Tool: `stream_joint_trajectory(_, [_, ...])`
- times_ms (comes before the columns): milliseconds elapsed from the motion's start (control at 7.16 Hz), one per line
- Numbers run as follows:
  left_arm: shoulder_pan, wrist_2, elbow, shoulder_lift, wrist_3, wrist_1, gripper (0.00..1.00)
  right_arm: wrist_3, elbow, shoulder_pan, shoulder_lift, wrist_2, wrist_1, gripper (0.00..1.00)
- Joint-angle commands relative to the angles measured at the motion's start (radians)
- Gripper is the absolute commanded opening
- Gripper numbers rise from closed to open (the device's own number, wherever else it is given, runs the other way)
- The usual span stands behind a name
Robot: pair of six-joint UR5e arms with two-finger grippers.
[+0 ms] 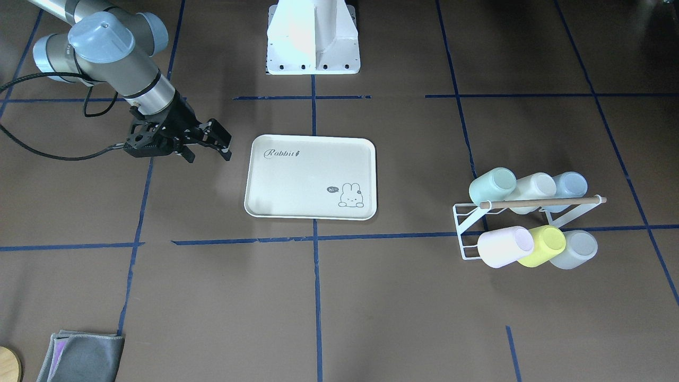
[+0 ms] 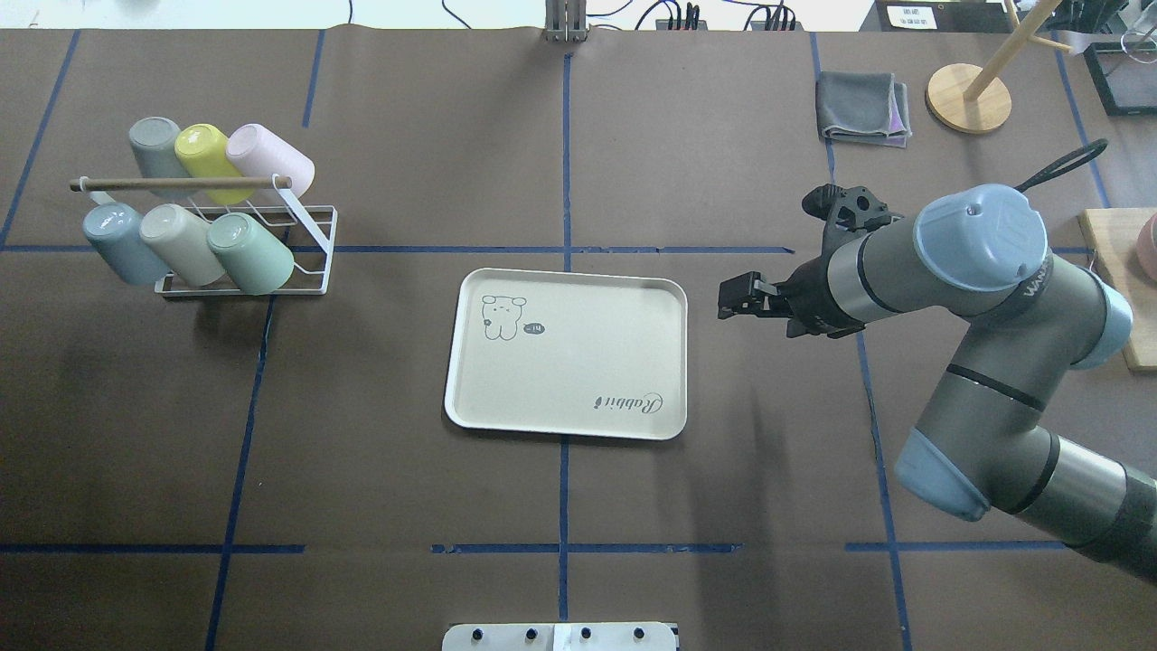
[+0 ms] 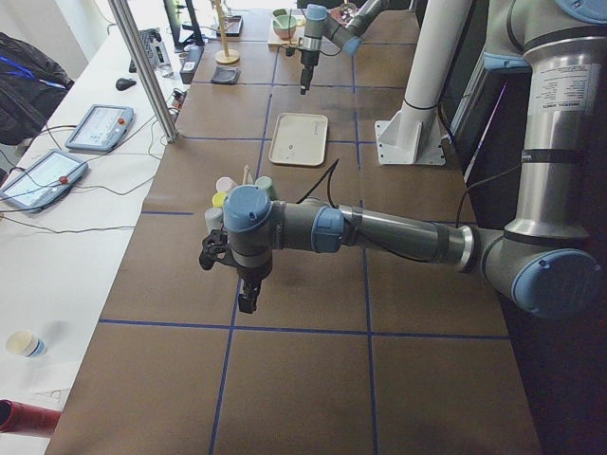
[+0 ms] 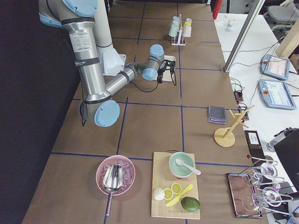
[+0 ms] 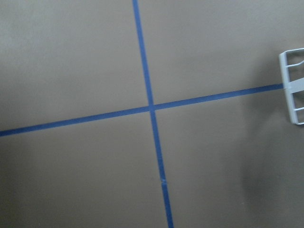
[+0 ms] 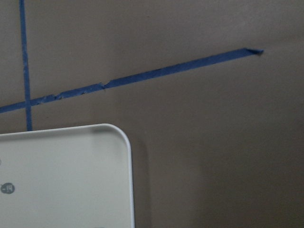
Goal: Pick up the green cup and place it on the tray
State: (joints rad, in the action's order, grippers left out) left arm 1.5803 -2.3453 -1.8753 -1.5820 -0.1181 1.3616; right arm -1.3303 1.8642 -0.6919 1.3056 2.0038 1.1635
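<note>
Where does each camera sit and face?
Front-facing: across the table, facing the robot's base; tray, cup rack, right gripper at view's left.
Overhead: behind the robot, looking forward and down; right arm enters from the right.
Exterior left: table's end, left arm near, right arm far.
Exterior right: opposite end, right arm near.
Left wrist: down on blue tape, rack corner; no body.
Right wrist: down on a tray corner; no body.
Shared: front-facing and overhead both show tray, rack and green cup, mirrored.

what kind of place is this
Probably a robotics lab workcell: two robot arms at one table, a blue tape grid across it, teach pendants on the side bench.
</note>
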Motion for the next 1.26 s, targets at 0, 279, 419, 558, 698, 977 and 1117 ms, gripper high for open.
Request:
stream_joint_trajectory(0, [-0.014,0.121,-0.146,-0.059,0.002,-0.157,1.00,0.240,0.070,-0.124,0.004,0.100,0.242,1.00])
stream_joint_trajectory(279, [-0.123,0.164,-0.313,-0.075,0.006,-0.229,1.00,0.404,0.073,-0.217,0.076,0.162,0.257,1.00])
stream_joint_trajectory(419, [-0.152,0.156,-0.332,-0.091,0.015,-0.228,1.00,0.474,0.072,-0.274,0.111,0.203,0.259,1.00])
stream_joint_trajectory(558, [-0.198,0.165,-0.329,-0.117,0.018,-0.223,1.00,0.546,0.070,-0.340,0.145,0.255,0.260,1.00])
stream_joint_trajectory(698, [-0.245,0.179,-0.337,-0.178,0.018,-0.229,1.00,0.628,0.069,-0.392,0.184,0.279,0.260,1.00])
stream_joint_trajectory(977, [-0.357,0.367,-0.376,-0.236,0.021,-0.248,1.00,0.733,0.062,-0.466,0.236,0.291,0.265,1.00])
stream_joint_trajectory(1117, [-0.380,0.391,-0.373,-0.243,0.018,-0.246,1.00,0.811,0.056,-0.503,0.276,0.291,0.265,1.00])
